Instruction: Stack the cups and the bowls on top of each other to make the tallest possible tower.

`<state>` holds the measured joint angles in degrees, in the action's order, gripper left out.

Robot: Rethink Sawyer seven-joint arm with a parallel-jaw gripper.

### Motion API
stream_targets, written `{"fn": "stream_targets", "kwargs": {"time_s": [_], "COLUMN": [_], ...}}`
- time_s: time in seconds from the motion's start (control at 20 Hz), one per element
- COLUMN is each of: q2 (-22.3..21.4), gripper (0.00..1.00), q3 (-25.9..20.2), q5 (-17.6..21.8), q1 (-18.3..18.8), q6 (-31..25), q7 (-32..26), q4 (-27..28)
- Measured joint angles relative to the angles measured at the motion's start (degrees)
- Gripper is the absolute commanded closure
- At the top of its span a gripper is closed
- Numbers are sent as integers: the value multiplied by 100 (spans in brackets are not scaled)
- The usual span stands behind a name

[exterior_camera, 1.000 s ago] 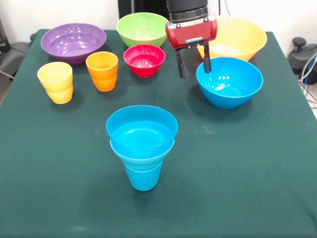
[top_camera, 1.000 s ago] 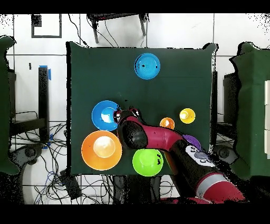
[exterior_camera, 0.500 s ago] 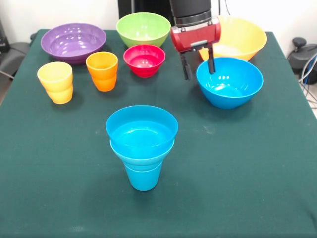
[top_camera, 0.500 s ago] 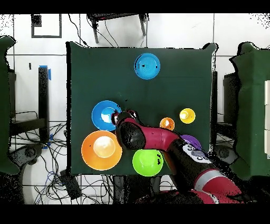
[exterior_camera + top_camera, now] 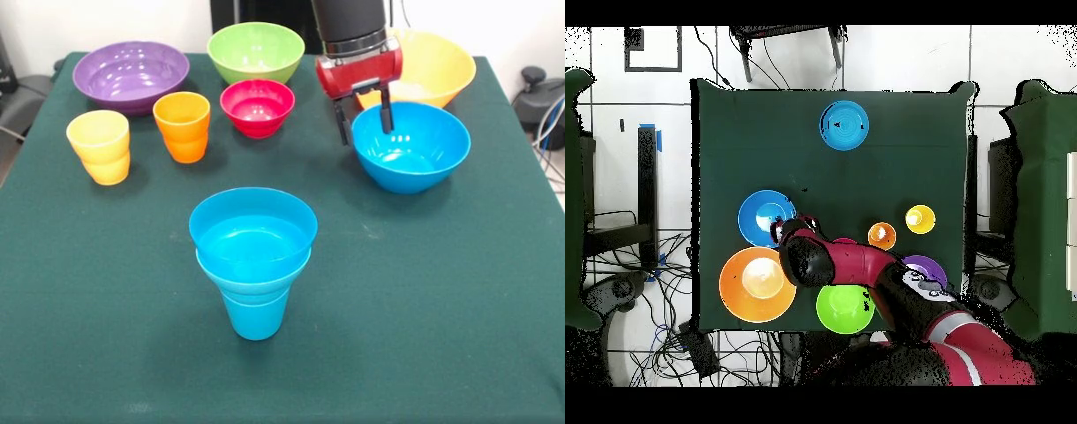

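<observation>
Tower (image 5: 253, 261): glossy blue cup w/ two blue bowls; jaws apart, empty.

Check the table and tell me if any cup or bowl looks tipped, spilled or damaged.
Nothing stands out. The tower stands straight. The loose cups and bowls sit upright, unspilled. The open gripper straddles the far-left rim of the lone blue bowl, one finger inside it and one outside.

Bright even light, soft shadows, glossy glare
</observation>
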<state>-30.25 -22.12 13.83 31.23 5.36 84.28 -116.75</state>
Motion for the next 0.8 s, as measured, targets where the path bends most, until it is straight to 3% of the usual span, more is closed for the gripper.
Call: {"fn": "stream_targets", "kwargs": {"time_s": [0.8], "q2": [11], "gripper": [0], "q3": [194], "q5": [203], "q1": [-86], "q6": [56], "q7": [0], "q4": [366]}}
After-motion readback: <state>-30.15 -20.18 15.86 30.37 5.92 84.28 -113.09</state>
